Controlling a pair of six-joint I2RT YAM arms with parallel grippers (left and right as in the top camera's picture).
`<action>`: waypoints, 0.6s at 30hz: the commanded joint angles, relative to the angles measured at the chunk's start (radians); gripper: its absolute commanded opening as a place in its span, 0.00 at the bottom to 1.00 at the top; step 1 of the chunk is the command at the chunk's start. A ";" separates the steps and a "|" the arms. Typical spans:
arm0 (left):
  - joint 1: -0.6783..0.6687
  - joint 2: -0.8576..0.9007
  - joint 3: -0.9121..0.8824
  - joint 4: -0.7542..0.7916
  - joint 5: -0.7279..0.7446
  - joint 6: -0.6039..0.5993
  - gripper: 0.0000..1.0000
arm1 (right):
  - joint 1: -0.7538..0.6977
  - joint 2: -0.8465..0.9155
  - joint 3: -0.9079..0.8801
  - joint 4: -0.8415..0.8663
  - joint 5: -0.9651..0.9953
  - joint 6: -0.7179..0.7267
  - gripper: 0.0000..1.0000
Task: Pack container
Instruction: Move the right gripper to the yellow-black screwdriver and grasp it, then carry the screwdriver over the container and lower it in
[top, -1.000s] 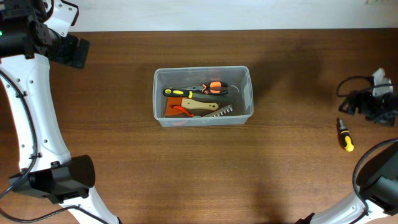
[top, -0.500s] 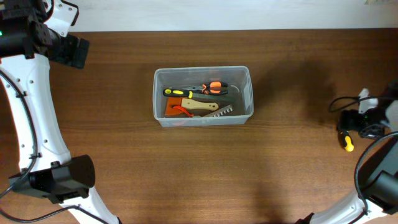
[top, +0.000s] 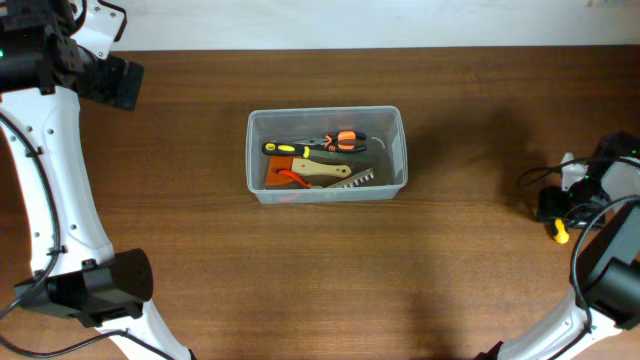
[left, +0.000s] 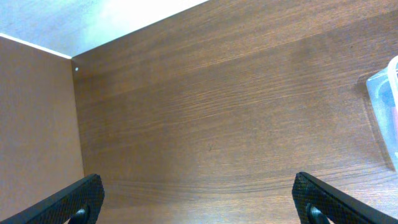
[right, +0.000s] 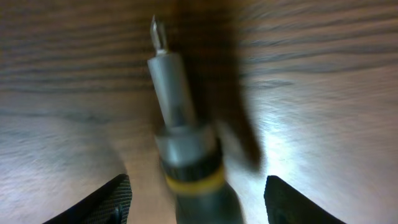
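Observation:
The clear plastic container stands mid-table and holds several hand tools, among them black-and-orange pliers and a wooden-handled tool. Its corner shows at the right edge of the left wrist view. A black-and-yellow screwdriver lies on the table at the far right. My right gripper is right over it, open, fingers either side of the shaft. My left gripper is open and empty over bare table at the far left.
The wooden table spans the view. Its far edge meets a white wall. A black cable loops by the right arm.
My right gripper has moved down and toward the front, onto the screwdriver. The left arm and the container have not moved.

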 joint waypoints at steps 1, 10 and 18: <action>0.002 -0.002 -0.003 -0.001 0.010 -0.012 0.99 | 0.023 0.048 -0.010 0.006 -0.006 0.002 0.66; 0.002 -0.002 -0.003 -0.001 0.010 -0.012 0.99 | 0.046 0.074 -0.008 -0.003 -0.063 0.048 0.39; 0.002 -0.002 -0.003 -0.001 0.010 -0.012 0.99 | 0.053 0.044 0.108 -0.104 -0.126 0.172 0.20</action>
